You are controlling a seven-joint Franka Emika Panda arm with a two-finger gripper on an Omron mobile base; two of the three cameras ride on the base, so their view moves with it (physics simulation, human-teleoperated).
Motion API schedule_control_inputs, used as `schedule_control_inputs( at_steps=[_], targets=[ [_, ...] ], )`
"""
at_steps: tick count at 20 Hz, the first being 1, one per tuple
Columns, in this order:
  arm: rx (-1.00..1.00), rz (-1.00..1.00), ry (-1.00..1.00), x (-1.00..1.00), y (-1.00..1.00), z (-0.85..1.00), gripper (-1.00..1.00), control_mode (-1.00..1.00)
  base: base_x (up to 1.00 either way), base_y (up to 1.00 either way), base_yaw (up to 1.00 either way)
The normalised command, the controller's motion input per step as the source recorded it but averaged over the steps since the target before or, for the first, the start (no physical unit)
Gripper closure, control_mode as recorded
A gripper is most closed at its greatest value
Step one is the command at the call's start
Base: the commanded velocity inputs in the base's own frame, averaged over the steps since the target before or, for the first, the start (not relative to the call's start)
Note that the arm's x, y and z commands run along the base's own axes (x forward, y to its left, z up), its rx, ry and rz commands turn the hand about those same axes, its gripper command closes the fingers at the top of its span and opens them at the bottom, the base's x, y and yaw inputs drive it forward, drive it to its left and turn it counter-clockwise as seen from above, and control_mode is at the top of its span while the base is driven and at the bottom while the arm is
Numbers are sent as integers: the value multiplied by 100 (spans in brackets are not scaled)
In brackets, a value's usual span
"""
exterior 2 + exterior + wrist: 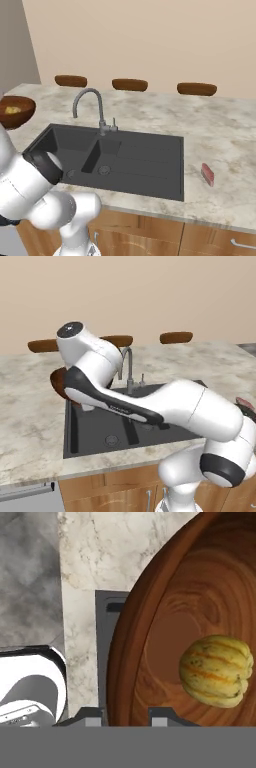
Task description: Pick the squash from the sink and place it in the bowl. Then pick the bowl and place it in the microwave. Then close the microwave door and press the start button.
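Squash (216,671): lies inside the bowl, on its inner slope, ahead of the hand and off to one side of the fingertips; already out of the sink, so the first step looks done.
Bowl (150,637): its rim runs between the two fingertips, one tip outside the wall and one inside; seemingly a rim grip chosen because the bowl is far too wide to span.
Hand (126,712): clamped on the bowl's rim, fingers part-way together with the wooden wall between them.
Fingertips (90,714): dark, just touching the rim on either side.
Sink (125,157): below and beside the hand; both basins hold nothing visible.
Desk (30,421): marbled, carries the sink; its pale surface shows beyond the bowl's rim.
Hand view: gives the grip and the squash's ribbed yellow skin up close.
Right base view: shows the bowl with a yellow spot inside, near the sink's far corner, and a small red object (207,174) on the desk well apart.
Left base view: the arm covers most of the bowl; faucet (127,363) stands just beyond it.
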Motion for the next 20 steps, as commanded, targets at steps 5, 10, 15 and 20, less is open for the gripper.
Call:
schedule_control_inputs(
  at_steps=[5, 10, 15, 20],
  targets=[
    [-3, 2, 0, -51, -79, 100, 100, -100, 0, 0, 0],
    [-5, 2, -18, -55, -88, 100, 100, -100, 0, 0, 0],
    [0, 2, -11, -39, -100, 75, 100, -100, 0, 0, 0],
    [-1, 6, -19, -20, -96, 16, 100, -100, 0, 0, 0]
  ],
)
